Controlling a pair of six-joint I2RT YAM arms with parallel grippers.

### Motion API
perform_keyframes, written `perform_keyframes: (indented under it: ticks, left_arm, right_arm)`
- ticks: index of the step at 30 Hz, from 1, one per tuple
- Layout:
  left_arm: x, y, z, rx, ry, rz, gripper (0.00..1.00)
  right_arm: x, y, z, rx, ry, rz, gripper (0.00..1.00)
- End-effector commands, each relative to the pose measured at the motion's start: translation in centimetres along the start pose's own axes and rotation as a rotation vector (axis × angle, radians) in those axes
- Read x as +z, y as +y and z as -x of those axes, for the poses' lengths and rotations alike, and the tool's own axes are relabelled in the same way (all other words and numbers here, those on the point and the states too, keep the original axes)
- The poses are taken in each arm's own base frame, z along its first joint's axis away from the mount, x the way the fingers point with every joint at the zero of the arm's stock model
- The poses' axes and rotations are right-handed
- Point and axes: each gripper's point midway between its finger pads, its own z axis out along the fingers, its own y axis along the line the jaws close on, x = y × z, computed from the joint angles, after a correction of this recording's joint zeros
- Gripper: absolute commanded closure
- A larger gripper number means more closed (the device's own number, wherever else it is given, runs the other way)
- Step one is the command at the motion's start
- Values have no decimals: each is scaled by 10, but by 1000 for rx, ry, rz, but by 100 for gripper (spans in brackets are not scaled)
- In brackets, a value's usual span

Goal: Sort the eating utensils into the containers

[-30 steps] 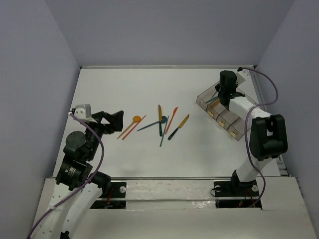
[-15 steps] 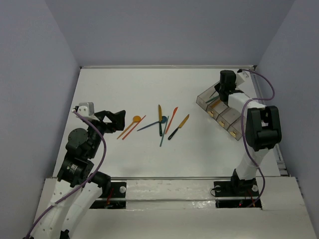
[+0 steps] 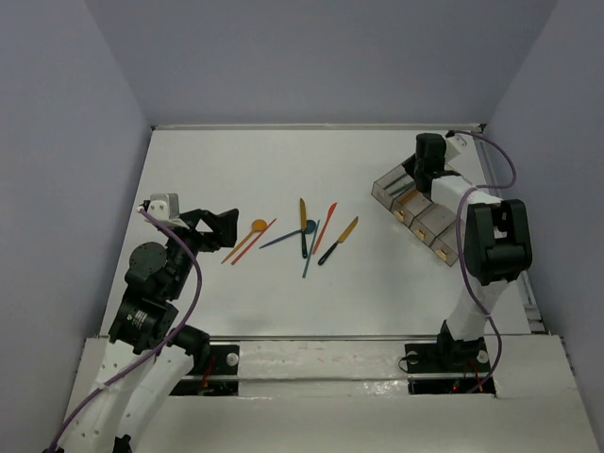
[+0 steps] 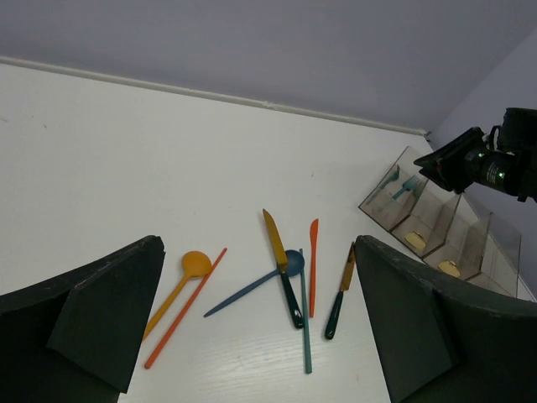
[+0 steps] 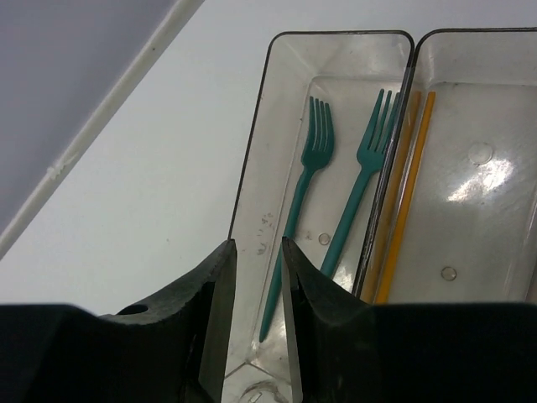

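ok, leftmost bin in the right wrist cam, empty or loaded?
Loaded: two teal forks lie flat inside the bin, side by side.

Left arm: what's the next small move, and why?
Probably lower the left gripper onto the orange spoon. The gripper is open and empty, and that spoon lies closest to it, clear of the crossed pile in the middle, with only a red utensil alongside.
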Motion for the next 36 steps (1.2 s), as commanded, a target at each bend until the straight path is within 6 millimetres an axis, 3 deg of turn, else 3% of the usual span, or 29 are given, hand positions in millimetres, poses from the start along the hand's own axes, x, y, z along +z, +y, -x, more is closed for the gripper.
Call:
perform_keyframes:
  ticks: [1,3,4,6,7,10,11,13,14,15,16,18,19,26,36]
  left_arm:
    - [1,-6,13,4,-53,-28,1]
    - [0,-6,13,4,-53,-30,1]
    - [1,-6,12,5,-50,-30,1]
    - [1,-5,11,4,-46,-27,1]
    - [2,-5,10,7,-42,-25,1]
    - [2,-6,10,7,-40,-31,1]
    - [3,-6,9,7,-37,-33,1]
    - [3,-7,9,8,-38,-35,1]
    - [2,-7,10,7,-40,-36,1]
    - [2,-7,10,7,-40,-36,1]
    - [2,-8,10,8,-41,-40,1]
    - [2,-8,9,7,-39,-41,1]
    - [2,-8,10,6,-43,-40,1]
    - [2,-8,10,6,-42,-43,1]
    - [0,-8,11,7,-46,-45,1]
  right_arm:
    - [-28,37,28,-11,-28,144,66]
    - [-47,54,20,-60,-26,201,65]
    - [-70,72,3,-126,-11,254,65]
    - [-97,87,-21,-188,15,307,65]
    - [-124,98,-53,-247,57,370,66]
    - [-162,105,-108,-321,149,439,68]
    - [-186,107,-143,-378,204,484,68]
    - [-204,101,-181,-463,272,490,69]
    - [-212,106,-190,-492,279,496,69]
    - [-230,106,-213,-552,315,512,69]
    - [-232,97,-230,-618,347,483,69]
    - [-245,101,-246,-672,353,487,72]
    - [-242,94,-255,-710,364,462,73]
    - [-246,96,-288,-810,439,452,74]
    - [-241,101,-307,-853,468,442,68]
